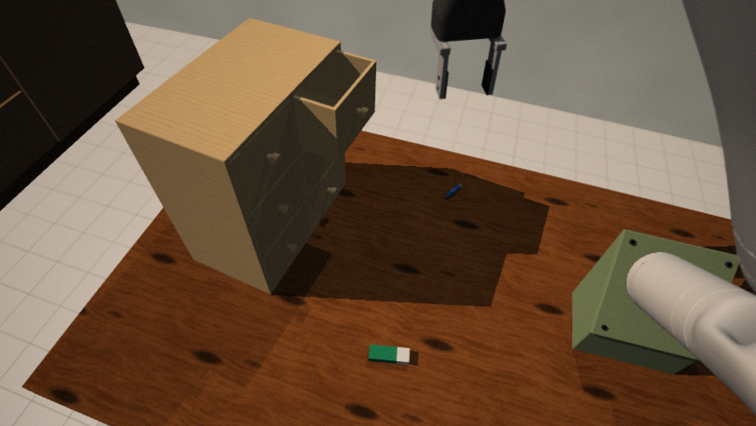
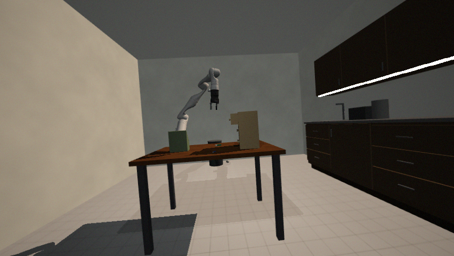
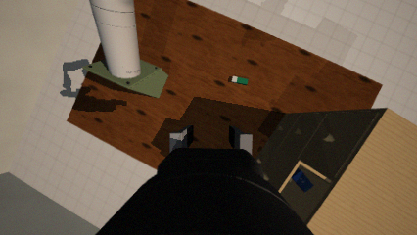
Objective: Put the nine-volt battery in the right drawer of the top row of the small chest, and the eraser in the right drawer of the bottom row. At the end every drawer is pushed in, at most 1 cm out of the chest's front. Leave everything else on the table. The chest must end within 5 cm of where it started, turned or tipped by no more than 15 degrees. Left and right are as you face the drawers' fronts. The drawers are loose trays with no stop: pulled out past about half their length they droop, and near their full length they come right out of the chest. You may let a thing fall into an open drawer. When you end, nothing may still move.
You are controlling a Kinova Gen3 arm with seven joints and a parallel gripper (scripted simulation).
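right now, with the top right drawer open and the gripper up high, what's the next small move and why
Probably push the open top-right drawer back in. A blue block, likely the nine-volt battery, already lies inside it in the wrist view. The gripper hangs open and empty above the table, beside the chest. The green-and-white eraser still lies on the table, so it could come after.

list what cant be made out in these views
- Wrist view: the dark blue block in the pulled-out top drawer is too small to identify; the black gripper body hides the table below it.
- Top view: the small blue cylinder lies in shadow, too small to name.
- Exterior view: the green-and-white eraser is a speck.
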